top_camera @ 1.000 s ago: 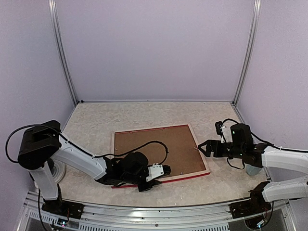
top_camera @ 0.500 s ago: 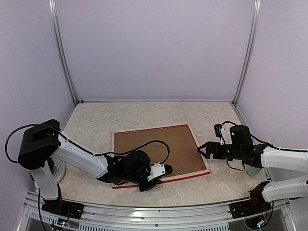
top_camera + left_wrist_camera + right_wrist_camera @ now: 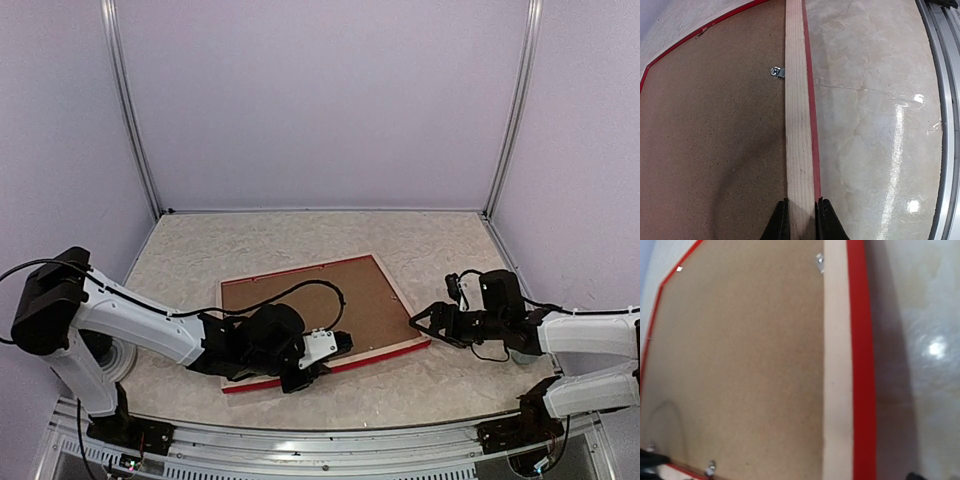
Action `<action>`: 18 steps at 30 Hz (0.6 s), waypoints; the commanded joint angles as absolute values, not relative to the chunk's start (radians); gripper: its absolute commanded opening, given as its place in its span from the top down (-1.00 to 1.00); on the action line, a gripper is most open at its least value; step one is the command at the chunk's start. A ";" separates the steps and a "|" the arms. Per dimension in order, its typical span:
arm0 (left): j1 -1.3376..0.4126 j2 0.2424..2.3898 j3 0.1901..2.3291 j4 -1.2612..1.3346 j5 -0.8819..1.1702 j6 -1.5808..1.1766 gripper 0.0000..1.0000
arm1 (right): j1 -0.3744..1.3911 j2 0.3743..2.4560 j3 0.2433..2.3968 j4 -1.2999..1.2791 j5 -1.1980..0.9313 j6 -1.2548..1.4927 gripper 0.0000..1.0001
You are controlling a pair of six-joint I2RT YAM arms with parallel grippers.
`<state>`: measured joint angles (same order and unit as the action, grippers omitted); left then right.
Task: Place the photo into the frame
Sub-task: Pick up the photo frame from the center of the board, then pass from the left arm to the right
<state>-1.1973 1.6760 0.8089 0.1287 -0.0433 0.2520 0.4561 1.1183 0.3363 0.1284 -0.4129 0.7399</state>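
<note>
Marbled tabletop (image 3: pixel 300 235) carries the frame (image 3: pixel 797 125), back up. We see left gripper (image 3: pixel 801 210) pinching its rail, right gripper (image 3: pixel 422 323) gaping alongside.

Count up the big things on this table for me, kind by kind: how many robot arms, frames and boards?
Robot arms: 2, the left arm and the right arm
Frames: 1, the frame, lying face down
Backing boards: 1, the brown backing board, set in its back
Total: 4
</note>
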 commanded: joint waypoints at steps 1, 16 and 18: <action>-1.214 1.603 0.830 0.195 -0.097 0.273 1.00 | 0.427 1.167 0.293 0.278 -0.562 0.864 -0.79; -1.246 1.574 0.823 0.186 -0.115 0.278 1.00 | 0.411 1.302 0.155 0.794 -0.748 1.140 -0.51; -1.248 1.576 0.819 0.186 -0.118 0.274 1.00 | 0.411 1.306 0.147 0.812 -0.739 1.143 -0.40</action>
<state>-1.2362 1.6276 0.8085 0.0956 -0.0765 0.2462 0.4202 1.2964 0.1619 0.6716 -0.7048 1.1015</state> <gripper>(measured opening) 0.133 0.745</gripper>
